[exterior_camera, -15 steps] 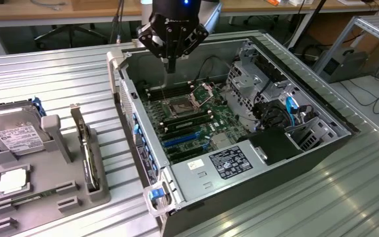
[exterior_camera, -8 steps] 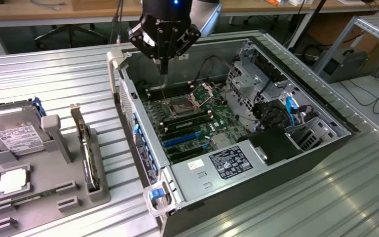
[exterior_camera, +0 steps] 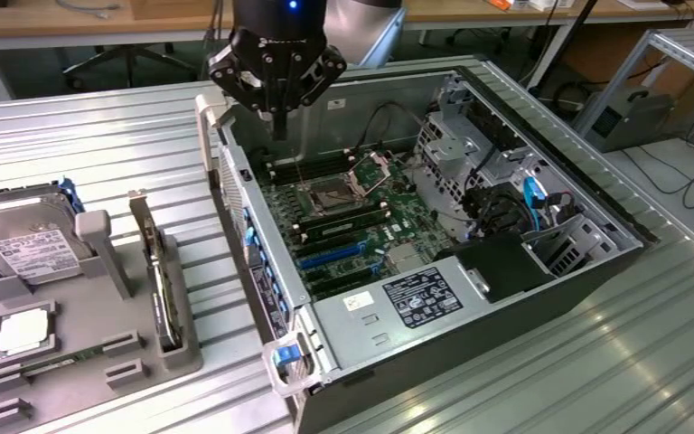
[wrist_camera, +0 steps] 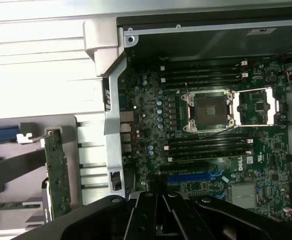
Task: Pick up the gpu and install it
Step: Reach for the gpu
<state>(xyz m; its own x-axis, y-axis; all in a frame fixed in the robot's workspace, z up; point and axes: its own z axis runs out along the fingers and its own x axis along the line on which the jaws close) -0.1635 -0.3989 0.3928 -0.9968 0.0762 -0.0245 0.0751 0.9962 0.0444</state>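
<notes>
- Step in hand: pick-up not begun. The thin dark gpu card (exterior_camera: pixel 152 262) stands on edge in a grey slotted holder (exterior_camera: pixel 184 348) on the ribbed metal tabletop (exterior_camera: pixel 106 136), at the exterior view's left, untouched.
- Jaws pinched together, empty.
- Arm points straight down over the far-left corner of the open black computer case (exterior_camera: pixel 444 375).
- Judgement: a grasp calls for jaws spread along the card's top edge.

The arm (exterior_camera: pixel 365 27) enters at twelve o'clock in the exterior view. Its gripper (exterior_camera: pixel 278 131) hangs vertically, tips aimed toward six o'clock, fingers pressed together and gripping nothing.
</notes>
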